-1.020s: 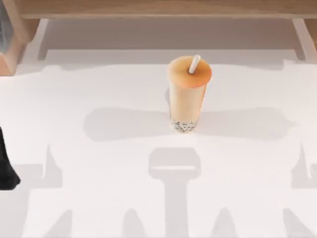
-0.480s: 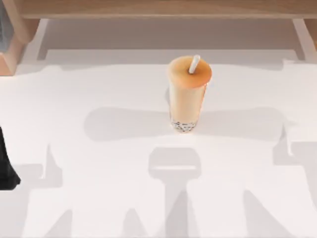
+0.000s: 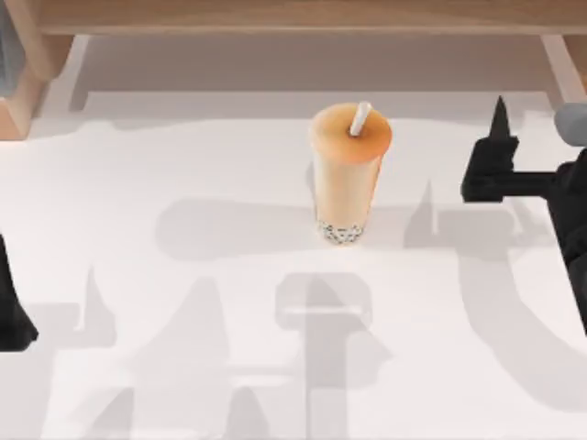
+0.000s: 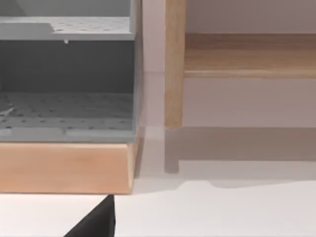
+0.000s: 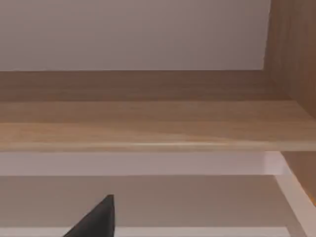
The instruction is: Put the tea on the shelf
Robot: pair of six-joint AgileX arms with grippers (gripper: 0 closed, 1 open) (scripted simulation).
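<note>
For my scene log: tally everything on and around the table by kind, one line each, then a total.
Cups of tea: 1
Wooden shelves: 1
Grey bins with a wooden base: 1
Robot arms: 2, the right hand at the table's right side beside the cup, the left arm parked at the left edge
Total: 5

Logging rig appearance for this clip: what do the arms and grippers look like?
Both grippers are plain matte black with no markings or cables visible. The right gripper has a blocky body and a thin pointed finger, with a grey part behind it. The left gripper is a dark shape at the table's left edge.
</note>
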